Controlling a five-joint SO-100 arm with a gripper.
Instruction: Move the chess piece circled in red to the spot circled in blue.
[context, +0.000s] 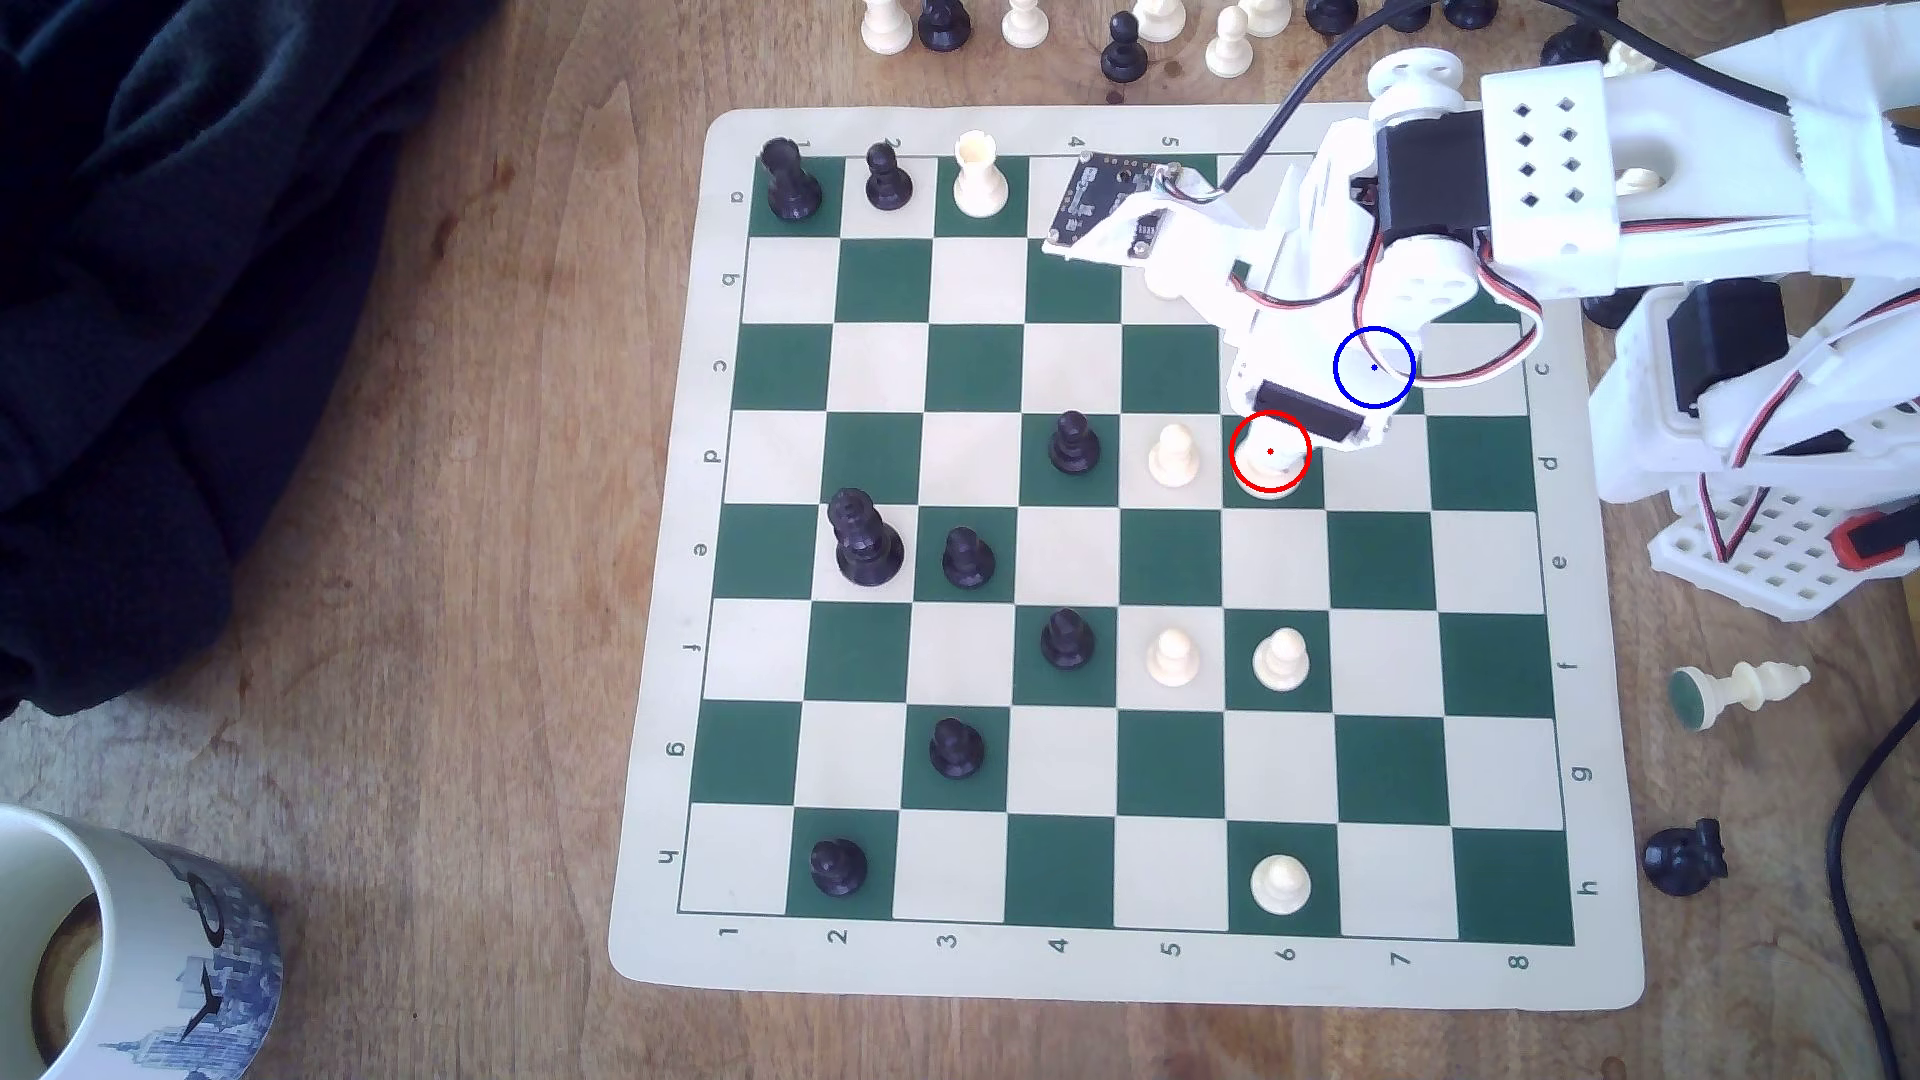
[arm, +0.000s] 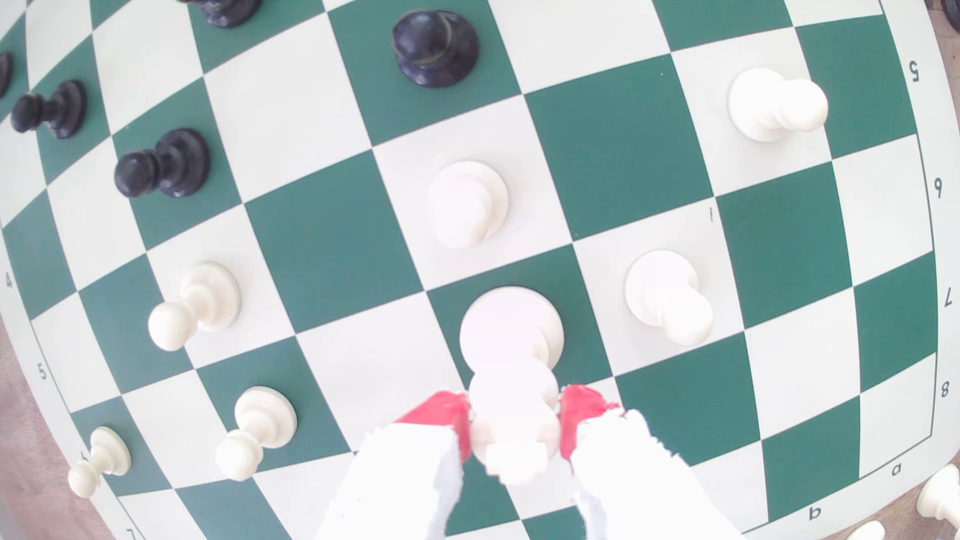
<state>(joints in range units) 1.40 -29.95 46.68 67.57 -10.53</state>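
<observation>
The tall white chess piece (arm: 511, 332) is seen standing on a green square ringed in red, on the board (context: 1600, 966). The claw (arm: 515, 423) is placed around the top of the piece, with a red pad (arm: 441, 415) close on each side. It looks nearly closed on it, so that the piece can be lifted. The blue-ringed spot (context: 1374, 367) lies one square away, corner to corner, under the arm. Letters a to h and numbers 1 to 8 are printed along the board's edges.
</observation>
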